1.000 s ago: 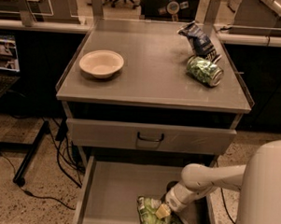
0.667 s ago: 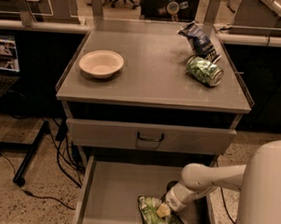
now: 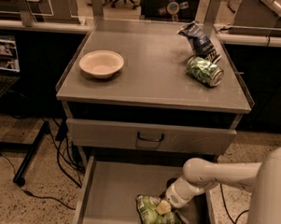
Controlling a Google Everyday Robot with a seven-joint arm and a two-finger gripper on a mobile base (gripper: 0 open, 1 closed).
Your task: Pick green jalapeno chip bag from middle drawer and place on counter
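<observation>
The green jalapeno chip bag (image 3: 154, 213) lies on the flat bottom of the open middle drawer (image 3: 109, 196), toward its front right. My gripper (image 3: 165, 206) reaches down from the right on a white arm and its tip rests on the bag's upper right part. The counter (image 3: 152, 63) is the grey cabinet top above.
On the counter stand a cream bowl (image 3: 101, 63) at the left, a dark blue snack bag (image 3: 199, 40) and a shiny green can (image 3: 205, 71) on its side at the right. A shut grey drawer with a dark loop handle (image 3: 150, 137) sits above the open one. Cables and a stand leg (image 3: 31, 156) lie on the floor at the left.
</observation>
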